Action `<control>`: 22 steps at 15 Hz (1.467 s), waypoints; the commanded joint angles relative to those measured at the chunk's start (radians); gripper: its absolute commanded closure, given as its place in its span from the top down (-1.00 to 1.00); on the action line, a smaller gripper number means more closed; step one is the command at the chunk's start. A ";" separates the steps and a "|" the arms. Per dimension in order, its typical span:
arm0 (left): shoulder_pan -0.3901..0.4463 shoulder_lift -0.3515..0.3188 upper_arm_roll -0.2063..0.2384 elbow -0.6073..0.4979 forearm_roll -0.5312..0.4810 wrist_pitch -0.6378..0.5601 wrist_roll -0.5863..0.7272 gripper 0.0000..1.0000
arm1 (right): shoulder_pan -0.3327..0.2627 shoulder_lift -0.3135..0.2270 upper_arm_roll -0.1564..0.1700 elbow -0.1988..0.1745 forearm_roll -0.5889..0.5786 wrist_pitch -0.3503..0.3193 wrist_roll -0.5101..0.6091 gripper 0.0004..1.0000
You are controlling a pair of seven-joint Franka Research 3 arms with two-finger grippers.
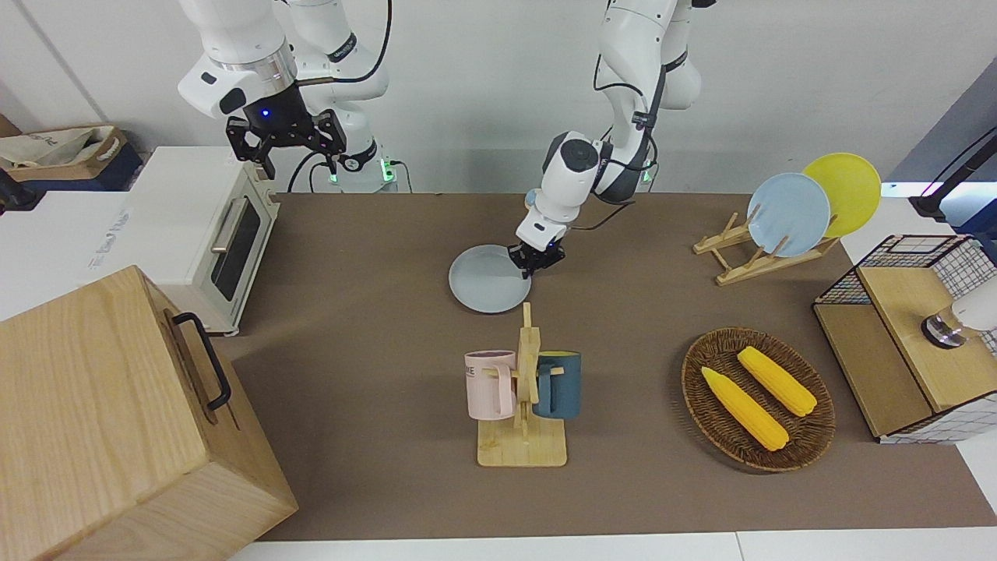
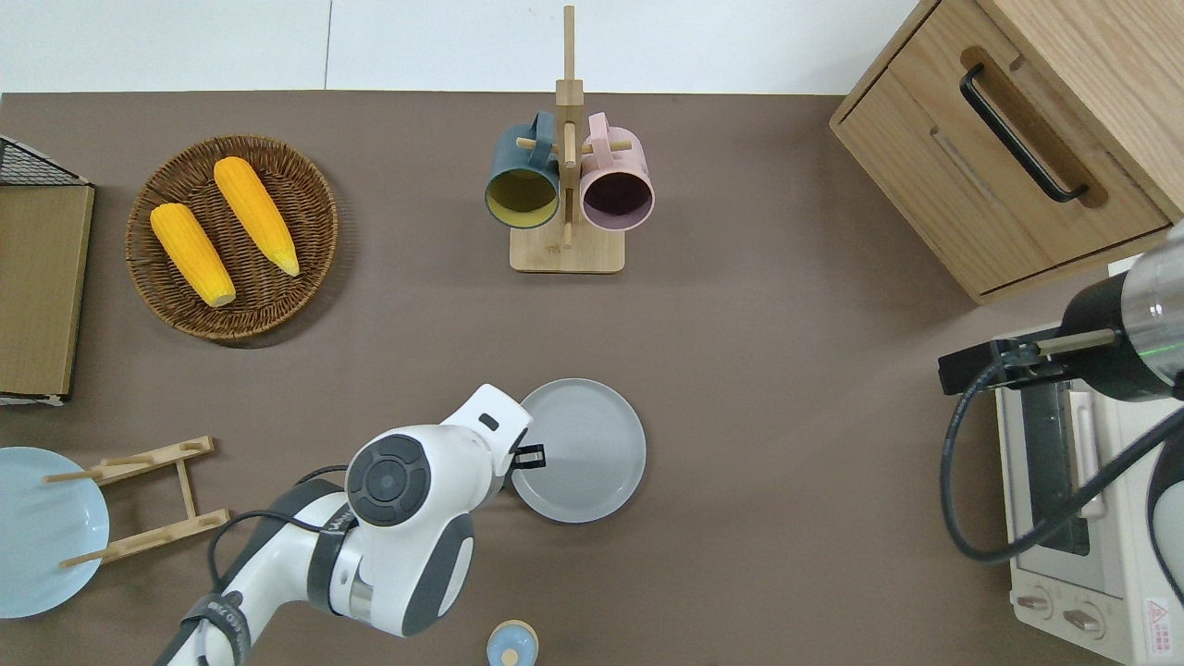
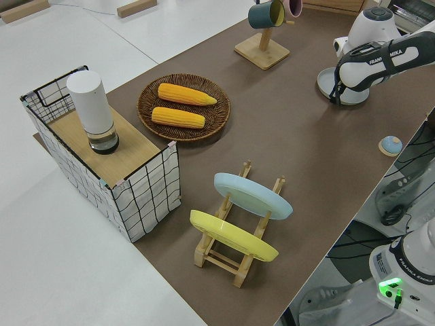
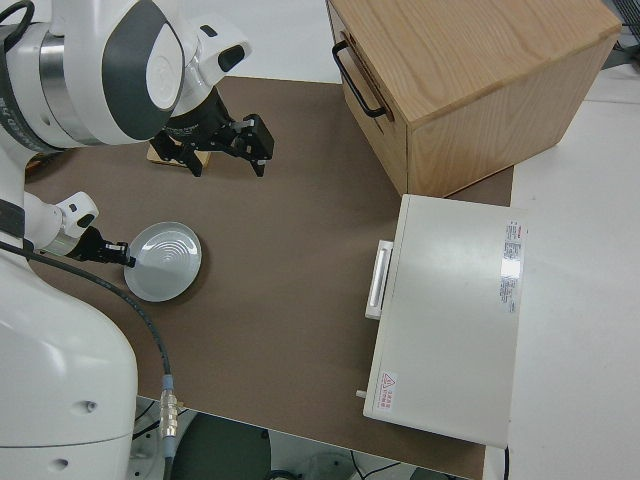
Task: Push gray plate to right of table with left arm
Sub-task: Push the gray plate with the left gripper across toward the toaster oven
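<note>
A: Item 1, step in hand: sliding the gray plate [image 2: 583,450] across the desk [image 2: 786,518] toward the right arm's end. How do we do it well?

B: We judge a low, level push best, with the left pincer [image 2: 531,456] kept on the plate's rim at the edge toward the left arm's end, pressing through the plate's middle so it slides flat and does not spin off sideways. We would hold the line parallel to the desk's long edge; the mug rack [image 2: 566,157], farther from the robots, should then stay well apart from the plate's path.

A: Item 2, position of plate against pincer?

B: The plate lies flat near the middle of the desk, nearer to the robots than the mug rack. The pincer meets it at the rim on the left arm's side, tips reaching just over the edge onto the plate.

A: Item 3, pincer state?

B: The left pincer is nearly closed. It is not lifting the plate.

A: Item 4, right arm?

B: Parked; its pincer [image 1: 286,140] is released, fingers spread, holding 0 items.
</note>
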 commanded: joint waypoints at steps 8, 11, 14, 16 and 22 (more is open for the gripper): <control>-0.225 0.265 0.013 0.322 0.102 0.022 -0.393 -1.00 | -0.011 -0.008 0.006 -0.001 0.008 -0.012 -0.003 0.97; -0.262 0.317 0.011 0.397 0.183 0.013 -0.517 -1.00 | -0.011 -0.008 0.004 0.001 0.008 -0.012 -0.001 0.97; -0.285 0.333 0.011 0.414 0.191 0.015 -0.534 -1.00 | -0.011 -0.008 0.006 0.001 0.008 -0.012 -0.003 0.97; -0.299 0.336 0.011 0.418 0.191 0.015 -0.550 -1.00 | -0.011 -0.008 0.006 -0.001 0.008 -0.012 -0.001 0.97; -0.299 0.333 0.011 0.418 0.194 0.015 -0.544 0.62 | -0.011 -0.008 0.006 0.001 0.008 -0.012 -0.003 0.97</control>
